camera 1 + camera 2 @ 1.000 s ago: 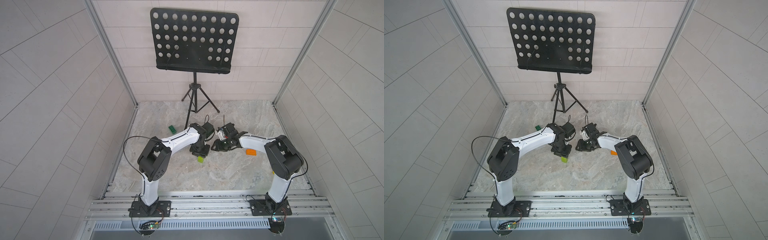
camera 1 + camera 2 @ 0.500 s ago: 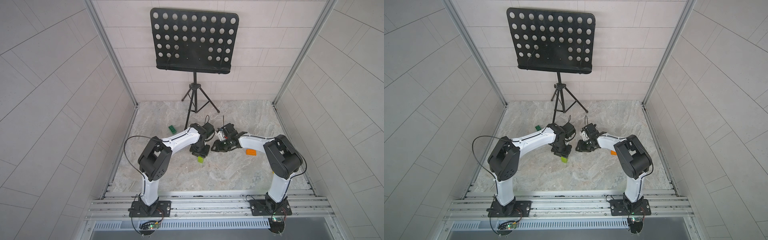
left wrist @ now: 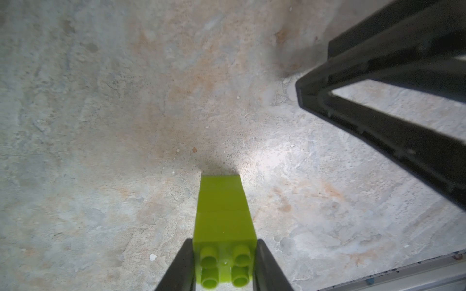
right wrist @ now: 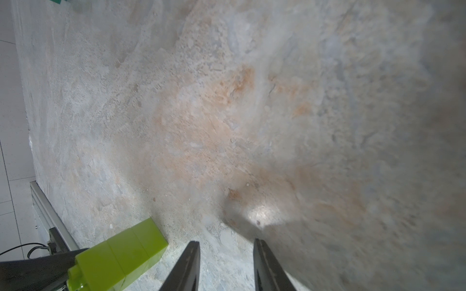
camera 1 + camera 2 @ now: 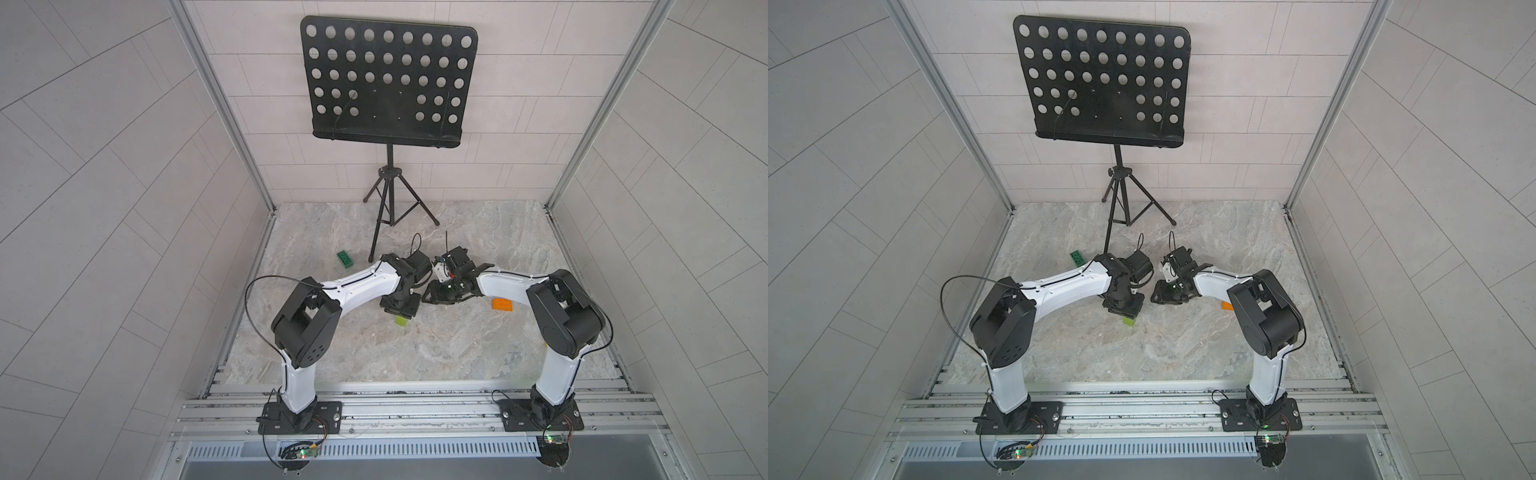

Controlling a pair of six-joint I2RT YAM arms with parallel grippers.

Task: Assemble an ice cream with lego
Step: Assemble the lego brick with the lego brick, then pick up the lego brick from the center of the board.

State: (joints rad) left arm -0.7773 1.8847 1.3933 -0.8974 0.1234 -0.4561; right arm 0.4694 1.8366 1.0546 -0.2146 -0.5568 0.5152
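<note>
Left wrist view is showing the left tool (image 3: 224, 252) clamping a lime-green brick stack (image 3: 223, 214) at mid-desk (image 3: 100, 126). Right tool (image 4: 226, 243) is standing beside it, jaws parted, empty. Both top views are adding a dark green brick (image 5: 345, 258) and orange piece (image 5: 502, 304) on open desk.

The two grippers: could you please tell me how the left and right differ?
The left gripper is shut on the lime-green stack; the right gripper is open, with nothing between its jaws. The stack sits inside the left gripper but beside the right gripper, apart from it. Both are black and tapered, low over the table.
</note>
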